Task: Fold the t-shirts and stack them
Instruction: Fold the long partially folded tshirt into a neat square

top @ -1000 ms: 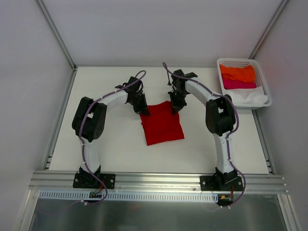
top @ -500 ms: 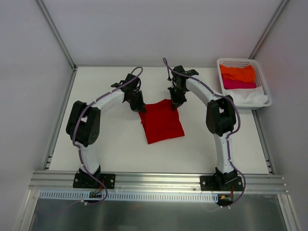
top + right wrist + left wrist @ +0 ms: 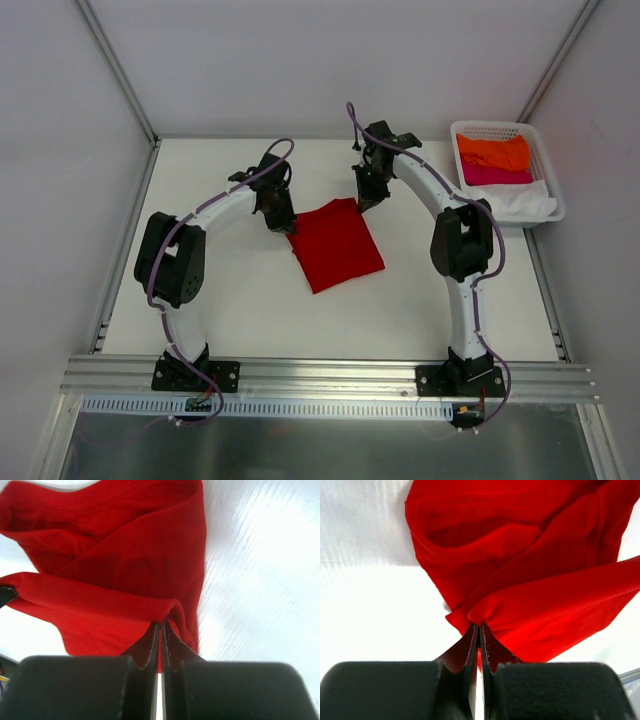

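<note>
Now both hands pinch the far corners of the deep red t-shirt (image 3: 335,250), mid-fold in the middle of the table (image 3: 230,290).

The shirt's near part lies flat, about midway between the near and far edges, and its far hem gathers in loose folds at the two pinch points. The left hand (image 3: 284,224) is clamped tight on the far left corner, and the right hand (image 3: 366,203) likewise grips the far right corner. For a clean fold, I judge both should travel level and together toward the far edge, hem taut, and let go only once it lies on the table. At the far right corner the white lattice basket (image 3: 487,124) holds a white shirt (image 3: 520,200) nearest, a magenta shirt (image 3: 495,175) in the middle and an orange shirt (image 3: 492,152) farthest.
</note>
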Controlling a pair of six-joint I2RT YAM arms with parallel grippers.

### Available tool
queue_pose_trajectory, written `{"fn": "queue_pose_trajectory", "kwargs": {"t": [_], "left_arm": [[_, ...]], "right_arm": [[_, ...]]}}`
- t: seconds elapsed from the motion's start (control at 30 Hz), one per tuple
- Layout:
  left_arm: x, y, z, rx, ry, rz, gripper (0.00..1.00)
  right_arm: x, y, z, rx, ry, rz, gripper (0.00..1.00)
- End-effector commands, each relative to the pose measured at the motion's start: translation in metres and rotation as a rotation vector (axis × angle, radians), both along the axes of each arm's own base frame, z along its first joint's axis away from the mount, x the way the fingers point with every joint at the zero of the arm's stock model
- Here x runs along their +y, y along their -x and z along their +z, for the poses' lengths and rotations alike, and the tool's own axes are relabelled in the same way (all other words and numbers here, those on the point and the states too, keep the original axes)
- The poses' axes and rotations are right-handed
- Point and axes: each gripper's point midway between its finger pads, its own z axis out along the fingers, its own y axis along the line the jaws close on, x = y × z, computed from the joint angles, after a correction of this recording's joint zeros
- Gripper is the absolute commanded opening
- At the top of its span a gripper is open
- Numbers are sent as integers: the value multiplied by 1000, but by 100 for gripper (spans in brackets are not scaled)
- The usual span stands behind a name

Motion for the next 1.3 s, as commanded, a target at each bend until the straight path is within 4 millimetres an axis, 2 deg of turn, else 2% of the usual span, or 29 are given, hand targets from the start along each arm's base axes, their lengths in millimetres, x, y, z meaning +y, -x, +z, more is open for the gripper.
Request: {"fn": "queue_pose_trajectory", "kwargs": {"t": [0.0, 0.13, 0.3, 0.37, 0.4, 0.5, 0.73, 0.77, 0.8, 0.83, 0.87, 0.93, 0.97, 1.0, 1.1, 1.13, 1.17, 1.2, 1.23, 1.27], "left_arm": [[8, 0, 24, -47, -26, 29, 0], [14, -1, 23, -44, -57, 48, 0], [25, -6, 21, -35, -104, 90, 0], [30, -7, 21, -32, -126, 109, 0], [35, -9, 21, -40, -143, 124, 0], [44, -14, 17, -33, -168, 154, 0], [59, -28, 12, -42, -231, 209, 1], [61, -31, 10, -38, -235, 217, 5], [63, -29, 1, -6, -251, 218, 11], [66, -30, -2, 8, -259, 231, 24], [68, -31, -4, 13, -272, 240, 66], [81, -29, -9, 29, -345, 270, 99], [85, -30, -7, 19, -367, 283, 99], [93, -34, 2, -17, -396, 308, 99], [94, -45, 31, -101, -384, 344, 99], [91, -53, 45, -135, -362, 342, 99], [88, -57, 55, -154, -342, 340, 95], [80, -58, 60, -157, -307, 324, 89], [74, -65, 73, -181, -271, 323, 79], [68, -66, 78, -187, -246, 314, 66]], "right_arm": [[-2, -14, 30, -61, -41, -26, 0], [2, -22, 20, -36, -78, -33, 1], [17, -36, -5, 31, -171, -45, 0], [21, -44, -4, 20, -202, -45, 1], [23, -46, -10, 33, -210, -47, 0], [30, -57, -13, 30, -266, -53, 1], [50, -83, 5, -18, -404, -71, 3], [50, -84, 6, -15, -414, -79, 7], [50, -85, 3, -9, -426, -80, 15], [51, -86, 2, -8, -430, -81, 35], [50, -87, 2, -8, -432, -81, 40], [47, -89, 3, -13, -436, -82, 48], [47, -90, 6, -19, -446, -79, 51], [47, -93, 14, -35, -462, -74, 62], [50, -96, 41, -76, -516, -49, 64], [52, -95, 53, -96, -534, -37, 62], [54, -93, 60, -99, -547, -28, 60], [55, -90, 65, -99, -556, -21, 53], [55, -86, 65, -89, -559, -19, 46], [56, -82, 74, -99, -564, -9, 35]]}}
